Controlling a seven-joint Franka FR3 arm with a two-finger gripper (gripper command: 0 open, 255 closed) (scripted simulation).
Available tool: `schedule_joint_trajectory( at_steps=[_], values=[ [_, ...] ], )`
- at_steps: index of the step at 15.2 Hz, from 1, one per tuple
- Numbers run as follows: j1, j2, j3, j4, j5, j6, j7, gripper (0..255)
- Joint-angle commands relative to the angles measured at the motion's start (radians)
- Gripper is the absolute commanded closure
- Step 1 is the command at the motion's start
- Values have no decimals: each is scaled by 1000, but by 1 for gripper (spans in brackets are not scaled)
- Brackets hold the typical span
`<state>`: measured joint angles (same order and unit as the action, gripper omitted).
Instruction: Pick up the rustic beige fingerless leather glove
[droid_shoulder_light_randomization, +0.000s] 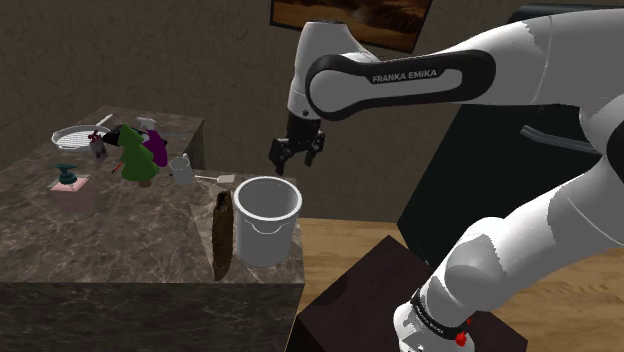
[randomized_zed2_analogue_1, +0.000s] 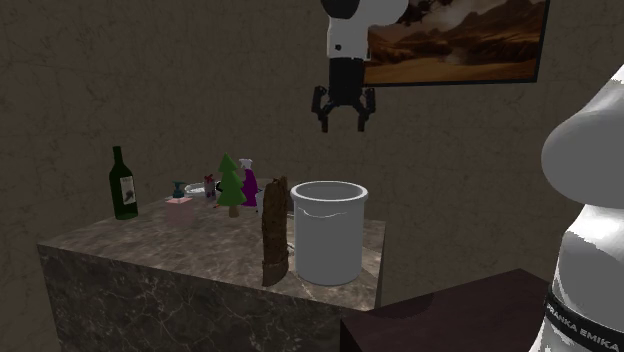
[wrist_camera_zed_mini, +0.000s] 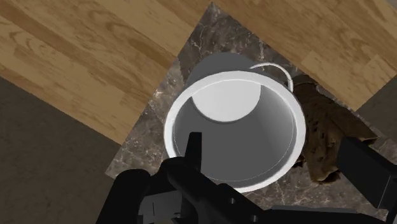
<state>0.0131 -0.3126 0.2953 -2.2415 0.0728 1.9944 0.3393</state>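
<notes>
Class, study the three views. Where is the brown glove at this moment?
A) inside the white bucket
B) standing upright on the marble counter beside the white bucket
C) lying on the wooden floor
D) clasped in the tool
B: the brown glove stands on end on the marble counter next to the white bucket, while the open tool hangs above, apart from it.

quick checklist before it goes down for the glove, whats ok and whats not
1. Open gripper: ok, the fingers stand apart.
2. Centred over the brown glove: not ok, it hangs above the white bucket.
3. Glove reachable from above: ok, it stands upright on the counter beside the bucket, with nothing on top of it.
4. Finger room between glove and bucket: cannot tell.
5. At grasp height: not ok, it is high above the counter.
</notes>
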Motion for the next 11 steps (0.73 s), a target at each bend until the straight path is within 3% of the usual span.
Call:
schedule_joint_trajectory(
  at_steps=[1, 11],
  values=[
    [-1, 71, 23, 35, -2, 37, 53, 0],
    [29, 451, 87, 268, -85, 176, 313, 0]
  ],
)
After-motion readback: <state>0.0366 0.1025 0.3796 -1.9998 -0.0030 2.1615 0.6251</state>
